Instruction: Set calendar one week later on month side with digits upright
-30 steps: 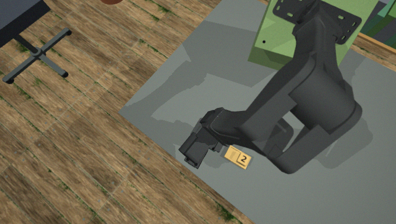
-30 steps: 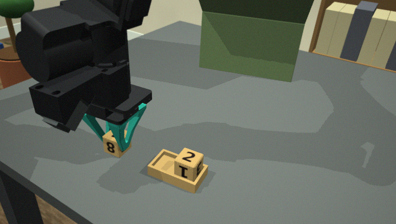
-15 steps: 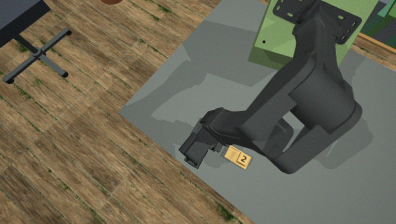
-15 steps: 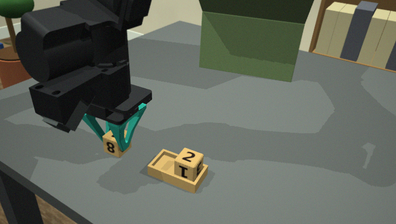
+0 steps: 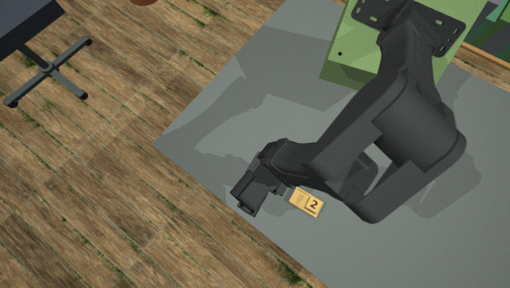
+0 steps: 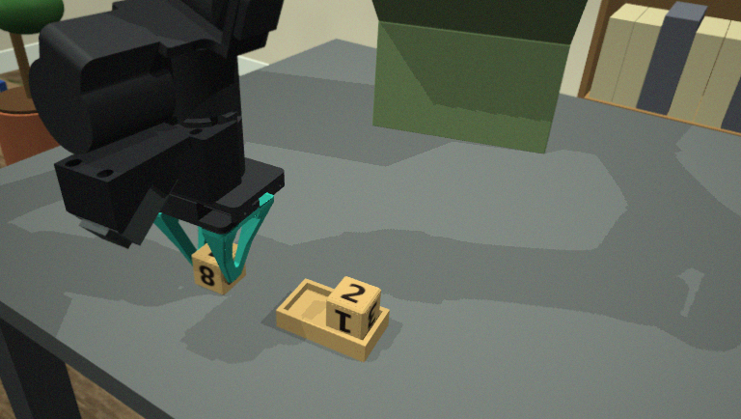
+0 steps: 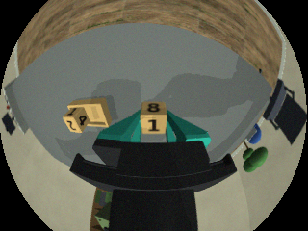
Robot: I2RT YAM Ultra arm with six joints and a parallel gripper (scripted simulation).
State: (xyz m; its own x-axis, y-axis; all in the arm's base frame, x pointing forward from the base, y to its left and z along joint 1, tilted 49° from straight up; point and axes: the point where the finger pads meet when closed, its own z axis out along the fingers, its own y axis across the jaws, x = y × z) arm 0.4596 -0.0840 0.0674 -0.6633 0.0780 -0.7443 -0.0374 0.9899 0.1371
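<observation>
My gripper (image 6: 216, 268) (image 7: 153, 113) is shut on a wooden number cube (image 6: 207, 277) (image 7: 153, 118), held low at the table surface left of the tray. I cannot tell whether the cube touches the table. It shows an 8 in the exterior view, and a 1 with an 8 above it in the wrist view. The wooden tray (image 6: 322, 338) (image 5: 297, 197) (image 7: 98, 112) lies flat on the table. The second cube (image 6: 353, 305) (image 5: 314, 204) (image 7: 76, 121) stands in its right half, with a 2 on top and an upside-down 1 on the near face. The tray's left half holds nothing.
A tall green box (image 6: 470, 65) (image 5: 349, 44) stands at the back of the grey table (image 6: 491, 283), and the arm's base is mounted on it. A bookshelf (image 6: 666, 53) is behind on the right. The table's near edge runs close to the gripper's left.
</observation>
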